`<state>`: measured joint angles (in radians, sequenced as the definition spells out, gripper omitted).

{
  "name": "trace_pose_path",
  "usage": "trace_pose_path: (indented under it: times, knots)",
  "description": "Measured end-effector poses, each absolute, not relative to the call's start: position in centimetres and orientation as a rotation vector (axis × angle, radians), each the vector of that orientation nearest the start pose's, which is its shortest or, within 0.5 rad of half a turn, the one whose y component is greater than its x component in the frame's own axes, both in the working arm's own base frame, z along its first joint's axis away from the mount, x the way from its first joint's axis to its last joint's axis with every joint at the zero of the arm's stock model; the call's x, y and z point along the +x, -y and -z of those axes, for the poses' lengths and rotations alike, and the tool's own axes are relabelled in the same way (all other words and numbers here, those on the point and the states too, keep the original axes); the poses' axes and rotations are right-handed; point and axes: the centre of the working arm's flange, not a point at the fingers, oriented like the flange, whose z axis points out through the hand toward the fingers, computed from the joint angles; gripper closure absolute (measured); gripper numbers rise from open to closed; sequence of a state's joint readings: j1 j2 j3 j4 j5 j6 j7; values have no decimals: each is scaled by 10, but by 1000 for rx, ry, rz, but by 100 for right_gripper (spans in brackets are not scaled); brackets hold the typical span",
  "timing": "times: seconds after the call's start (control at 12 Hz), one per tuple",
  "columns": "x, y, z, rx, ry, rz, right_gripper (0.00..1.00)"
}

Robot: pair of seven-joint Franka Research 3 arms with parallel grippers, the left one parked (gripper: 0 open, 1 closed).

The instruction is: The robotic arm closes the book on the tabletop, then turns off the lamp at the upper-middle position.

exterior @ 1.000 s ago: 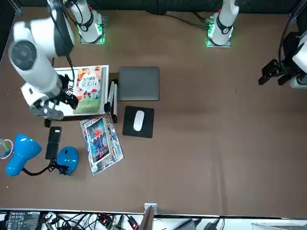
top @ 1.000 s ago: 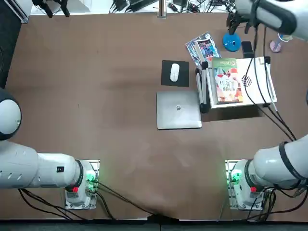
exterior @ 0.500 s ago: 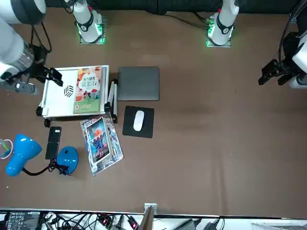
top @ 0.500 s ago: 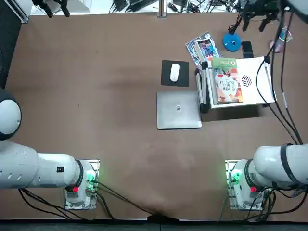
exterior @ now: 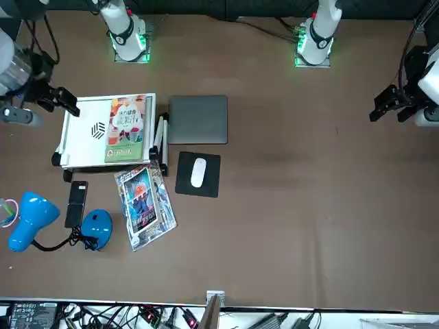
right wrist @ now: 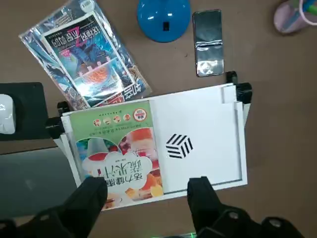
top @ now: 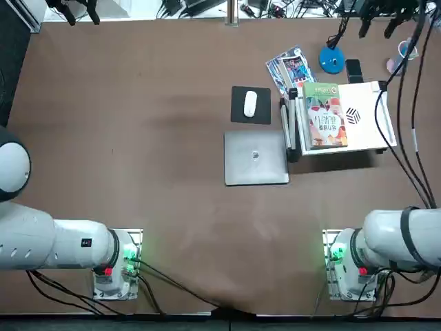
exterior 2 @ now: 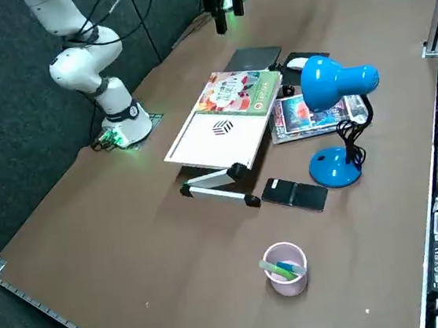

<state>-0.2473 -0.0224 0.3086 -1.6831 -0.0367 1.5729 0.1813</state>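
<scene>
Your claw (right wrist: 147, 186) was spread wide, its two fingers well apart with nothing between them, held above the near edge of the white folding stand (right wrist: 208, 144). The relation you needed was the far direction: the lamp's blue base (right wrist: 163, 12) sat on the tabletop (right wrist: 277, 163) beyond the stand's far edge, almost straight ahead of the claw and only slightly to its right. The wrist view was the one to trust here; the top view showed the claw apparently right of that base, likely because it was raised.

The book (right wrist: 124, 148) lay shut, cover up, on the left part of the stand, its long axis running near to far, so I judged closing it done and the lamp next. The small dark rectangle (right wrist: 166, 26) on the base was probably its switch.

You would have had to travel far across the stand, stay high over it, then come down on that spot. The black phone (right wrist: 208, 44) was just right of the base, so drifting right risked catching it. The lamp's blue head (exterior 2: 336, 83) stood raised on its black stem (exterior 2: 354, 137), and a low approach could have bumped it.
</scene>
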Motion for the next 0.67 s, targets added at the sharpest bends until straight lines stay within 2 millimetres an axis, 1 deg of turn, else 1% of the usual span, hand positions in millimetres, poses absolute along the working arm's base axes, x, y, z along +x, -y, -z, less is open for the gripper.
trace_pose_path:
  times: [0.08, 0.17, 0.42, 0.5, 0.67]
  knots:
    - [542, -22, -602, -3181, -205, -119, 0]
    - [541, -17, -608, -3179, -205, -115, 0]
    - [541, 7, -609, -3172, -187, -124, 0]
    - [542, 12, -608, -3171, -189, -126, 0]
    - [543, 14, -607, -3169, -191, -126, 0]
